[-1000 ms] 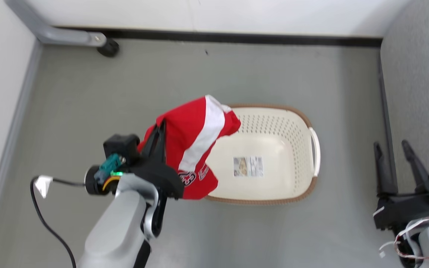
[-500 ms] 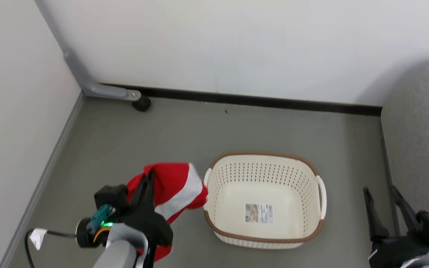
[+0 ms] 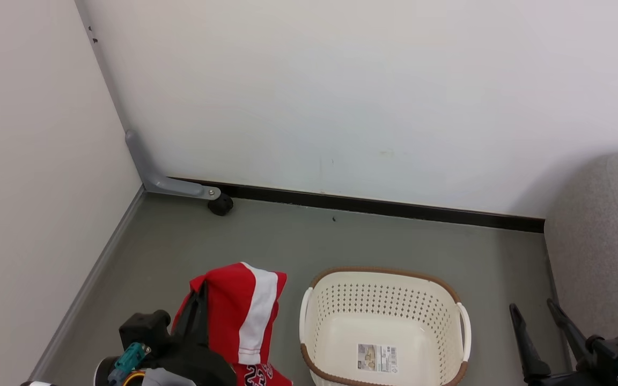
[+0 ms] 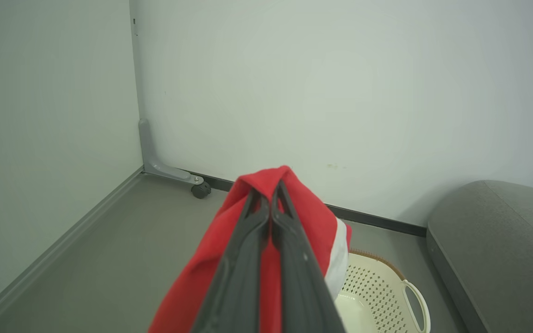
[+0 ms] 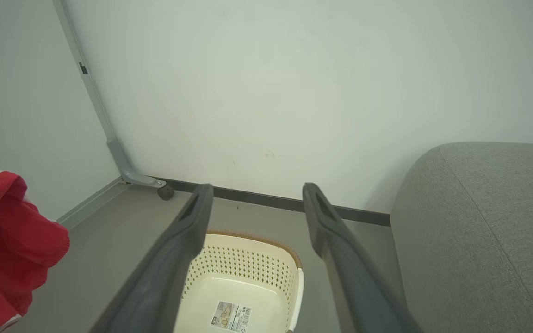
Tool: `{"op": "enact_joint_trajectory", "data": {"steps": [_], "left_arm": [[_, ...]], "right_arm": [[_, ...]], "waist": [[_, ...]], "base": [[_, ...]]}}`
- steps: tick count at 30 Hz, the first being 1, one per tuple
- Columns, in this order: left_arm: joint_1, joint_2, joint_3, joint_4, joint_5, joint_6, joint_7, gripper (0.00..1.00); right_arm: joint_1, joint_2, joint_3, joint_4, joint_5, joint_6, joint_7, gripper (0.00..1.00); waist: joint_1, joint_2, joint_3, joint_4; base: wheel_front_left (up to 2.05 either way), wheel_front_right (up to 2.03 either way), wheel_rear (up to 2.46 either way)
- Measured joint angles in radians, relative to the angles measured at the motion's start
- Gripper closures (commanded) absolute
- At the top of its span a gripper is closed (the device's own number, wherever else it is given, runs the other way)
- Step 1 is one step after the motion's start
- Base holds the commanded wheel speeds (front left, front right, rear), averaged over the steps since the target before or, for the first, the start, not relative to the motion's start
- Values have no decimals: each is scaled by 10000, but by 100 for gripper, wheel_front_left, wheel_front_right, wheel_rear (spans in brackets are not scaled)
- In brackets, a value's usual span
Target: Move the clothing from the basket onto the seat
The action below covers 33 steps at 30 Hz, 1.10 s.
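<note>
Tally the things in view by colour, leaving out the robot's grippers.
Red: 1, red-and-white clothing bundle
Cream: 1, cream perforated plastic basket
Grey: 2, grey fabric sofa and grey metal caster leg
Total: 4

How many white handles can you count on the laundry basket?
2. The left handle is beside the red clothing; the right handle faces the sofa.

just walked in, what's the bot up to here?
The robot's left hand is shut on the red clothing and holds it up in the air, to the left of the basket. The basket sits on the floor with just a label inside. The right hand is open and holds nothing, near the grey sofa. Nothing is on the visible part of the sofa yet.
</note>
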State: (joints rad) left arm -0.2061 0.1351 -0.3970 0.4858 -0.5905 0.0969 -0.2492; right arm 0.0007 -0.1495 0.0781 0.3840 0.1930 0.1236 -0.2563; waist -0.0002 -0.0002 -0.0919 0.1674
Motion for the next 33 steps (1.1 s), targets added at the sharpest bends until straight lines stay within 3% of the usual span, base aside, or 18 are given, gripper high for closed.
{"op": "enact_joint_trajectory", "data": {"steps": [18, 33], "left_arm": [[532, 151, 234, -1427, 303, 176, 2, 100], [534, -12, -374, -2343, 531, 186, 531, 100]], "right_arm": [[174, 0, 433, -418, 2, 0, 0, 0], [-1518, -456, 3499, -522, 148, 0, 0, 0]], "waist": [[1, 2, -56, -51], [3, 2, 222, -48]], "base": [[0, 0, 0], [0, 0, 0]]}}
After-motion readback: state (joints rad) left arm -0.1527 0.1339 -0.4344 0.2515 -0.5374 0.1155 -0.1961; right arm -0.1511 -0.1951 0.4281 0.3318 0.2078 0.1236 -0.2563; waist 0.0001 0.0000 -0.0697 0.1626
